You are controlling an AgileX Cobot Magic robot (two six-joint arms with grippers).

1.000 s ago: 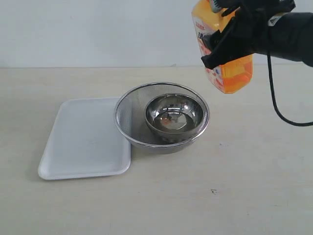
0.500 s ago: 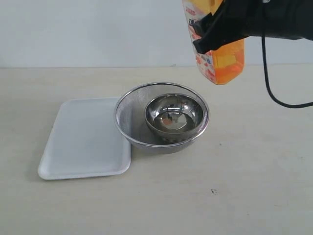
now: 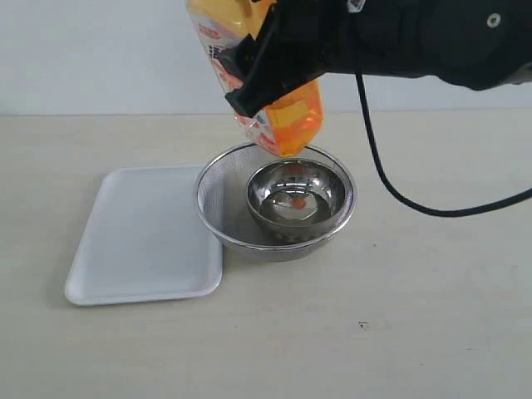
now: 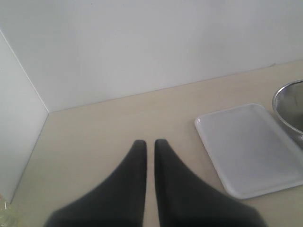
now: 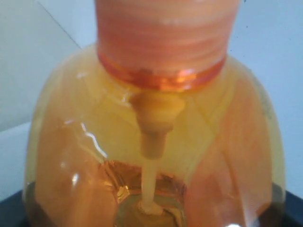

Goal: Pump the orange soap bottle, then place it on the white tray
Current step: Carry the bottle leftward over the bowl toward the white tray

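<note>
The left gripper is idling well away from the strainer, on the far side of the tray from it, its jaws drawn almost together with nothing between them. The tray is lying just left of the strainer, its right edge against the strainer's rim, and it is carrying nothing. A steel bowl is sitting inside the strainer, with an orange spot showing in its bottom; whether that is soap or only a reflection I cannot tell. The bottle is hanging tilted right above the strainer, off the table, and the right gripper is clamping it around the body from the strainer's right. Judging from this, the placing is not yet done: the bottle is needing to travel left past the strainer and come down upright on the tray. Whether the pumping is done, these views are not showing.
</note>
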